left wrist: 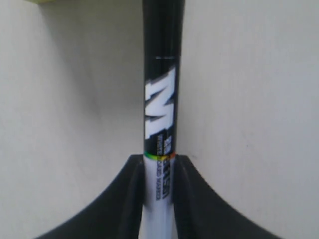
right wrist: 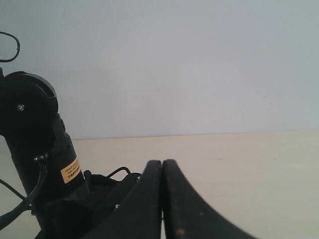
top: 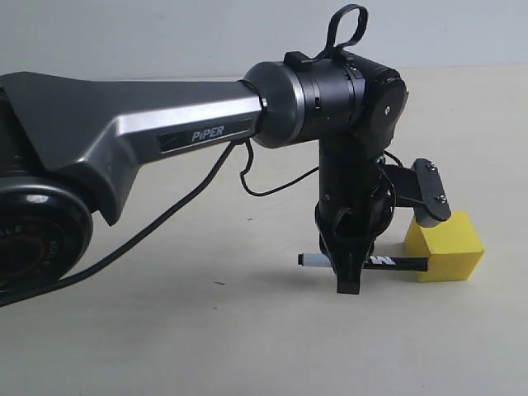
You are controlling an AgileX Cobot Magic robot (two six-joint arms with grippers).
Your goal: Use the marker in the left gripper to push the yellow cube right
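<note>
L jaws clamped on marker (top: 396,262), held horiz., black end at yellow cube (top: 450,247), R jaws pressed together, empty

The left arm's long link (top: 124,124) is a silver-grey casting with a black inset strip lettered "PiPER" (top: 208,134) in white. Next to it comes a glossy black cylindrical wrist housing (top: 355,95) with a thin black cable loop (top: 346,25) above and another black cable (top: 165,219) beneath. A black camera bracket (top: 429,191) carries small silver screws (top: 443,198). The left gripper (top: 350,283) is matte black. The right gripper (right wrist: 162,164) has smooth, curved black fingers (right wrist: 144,199), and the black arm segment beside it bears an orange label (right wrist: 71,171).
</note>
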